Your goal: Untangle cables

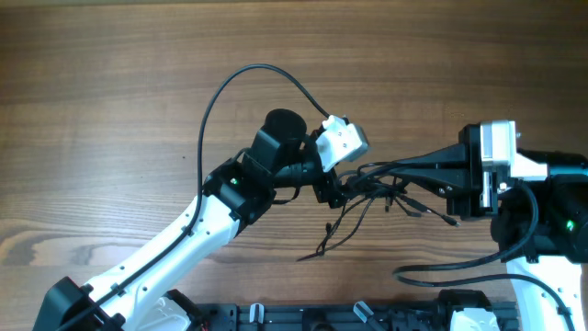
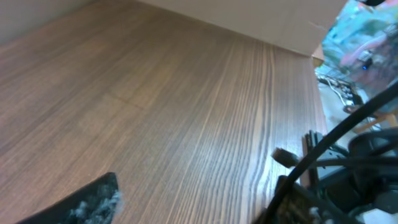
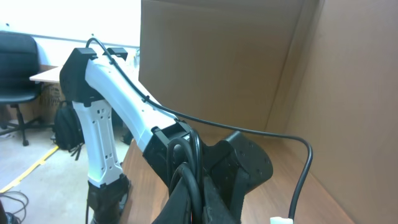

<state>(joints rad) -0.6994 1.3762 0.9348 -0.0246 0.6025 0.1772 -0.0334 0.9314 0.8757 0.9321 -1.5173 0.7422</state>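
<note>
The cables (image 1: 366, 208) are a bunch of thin black cords hanging between the two grippers at centre right. Loose ends hang above the table (image 1: 323, 246), and one plug end (image 1: 450, 221) points right. My right gripper (image 1: 397, 167) reaches in from the right. In the right wrist view its fingers (image 3: 202, 202) are shut on a loop of the cables (image 3: 191, 163). My left gripper (image 1: 333, 191) is at the left side of the bunch. In the left wrist view its fingers (image 2: 193, 208) are wide apart, and a cord (image 2: 339, 130) runs across the right finger.
The left arm's thick black cable (image 1: 234, 83) arches over the table behind it. The wooden table's right edge (image 2: 320, 106) shows in the left wrist view. A cardboard wall (image 3: 236, 62) stands behind the table. A black rail (image 1: 303, 317) runs along the front edge.
</note>
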